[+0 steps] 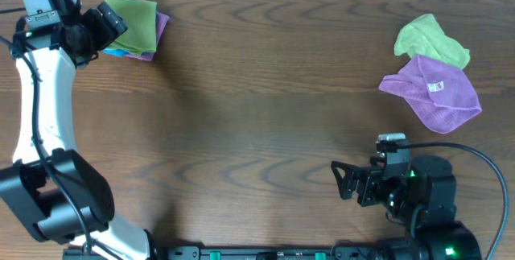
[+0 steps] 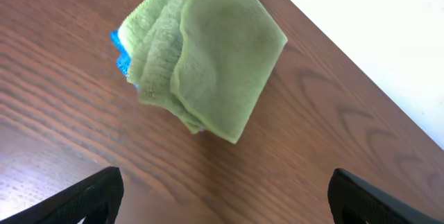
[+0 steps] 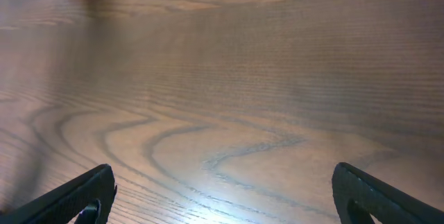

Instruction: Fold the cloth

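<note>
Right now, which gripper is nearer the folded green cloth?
Left. The left gripper hovers right beside the folded green cloth; the right gripper is far off, at the opposite side.

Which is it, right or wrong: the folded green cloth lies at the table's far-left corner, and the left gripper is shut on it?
Wrong on the gripper: the left wrist view shows the left gripper open, clear of the folded green cloth. The rest holds.

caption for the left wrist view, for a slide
Folded green cloth lying on a blue cloth on the wooden table, left tool open and empty.
</note>
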`<act>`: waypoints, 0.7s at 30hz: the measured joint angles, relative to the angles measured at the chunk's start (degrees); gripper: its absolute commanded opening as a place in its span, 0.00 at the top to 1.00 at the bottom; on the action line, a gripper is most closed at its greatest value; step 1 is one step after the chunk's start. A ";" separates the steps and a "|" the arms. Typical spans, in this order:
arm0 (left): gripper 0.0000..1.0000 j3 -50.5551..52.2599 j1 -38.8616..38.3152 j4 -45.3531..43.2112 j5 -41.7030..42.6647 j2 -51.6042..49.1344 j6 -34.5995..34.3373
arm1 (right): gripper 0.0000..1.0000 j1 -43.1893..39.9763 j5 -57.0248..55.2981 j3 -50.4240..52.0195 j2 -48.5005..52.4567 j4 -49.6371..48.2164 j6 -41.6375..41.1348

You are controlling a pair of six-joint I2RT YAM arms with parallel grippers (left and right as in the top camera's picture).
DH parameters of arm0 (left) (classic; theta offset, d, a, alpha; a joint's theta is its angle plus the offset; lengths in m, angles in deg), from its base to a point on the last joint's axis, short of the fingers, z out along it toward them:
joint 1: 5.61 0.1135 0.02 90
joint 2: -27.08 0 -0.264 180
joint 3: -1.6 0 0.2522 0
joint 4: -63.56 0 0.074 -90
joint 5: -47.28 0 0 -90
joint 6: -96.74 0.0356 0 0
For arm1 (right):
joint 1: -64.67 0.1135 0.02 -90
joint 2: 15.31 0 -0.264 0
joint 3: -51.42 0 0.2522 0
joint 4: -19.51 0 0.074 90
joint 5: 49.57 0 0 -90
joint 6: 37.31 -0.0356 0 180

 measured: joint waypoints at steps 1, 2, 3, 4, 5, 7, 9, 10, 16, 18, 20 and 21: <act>0.05 0.00 0.00 0.50 0.02 0.37 0.02 | 0.01 0.00 0.00 0.00 0.00 0.02 0.00; 0.05 0.00 0.00 1.36 0.00 0.81 0.07 | 0.01 0.00 0.00 0.00 0.00 0.00 0.00; 0.05 0.00 0.00 2.25 0.00 1.46 0.15 | 0.01 0.00 0.00 0.00 0.00 0.02 0.00; 0.05 0.00 0.00 2.89 0.02 1.99 0.15 | 0.01 0.00 0.00 0.00 0.00 0.00 0.00; 0.05 0.00 0.00 3.85 0.09 2.99 0.17 | 0.01 0.00 -0.02 0.00 0.00 0.00 0.00; 0.05 0.00 0.00 6.67 0.17 5.62 0.17 | 0.01 0.00 0.00 0.00 0.00 0.00 0.00; 0.05 0.00 0.00 8.57 0.31 8.02 0.17 | 0.01 0.00 0.00 0.00 0.00 0.00 0.00; 0.05 0.00 0.00 9.40 0.50 8.98 0.17 | 0.01 0.00 0.00 0.00 0.00 0.00 0.00; 0.05 0.00 0.00 12.17 4.70 14.25 0.17 | 0.01 0.00 0.00 0.00 0.00 0.00 0.00; 0.05 0.00 0.00 13.57 6.27 16.04 0.17 | 0.01 0.00 0.00 0.00 0.00 0.00 0.00; 0.05 0.00 0.00 14.86 7.21 18.01 0.31 | 0.01 0.00 -0.02 0.00 0.00 0.00 0.00; 0.05 0.00 0.00 14.91 7.61 19.15 0.79 | 0.01 0.00 0.00 0.00 0.00 0.02 0.00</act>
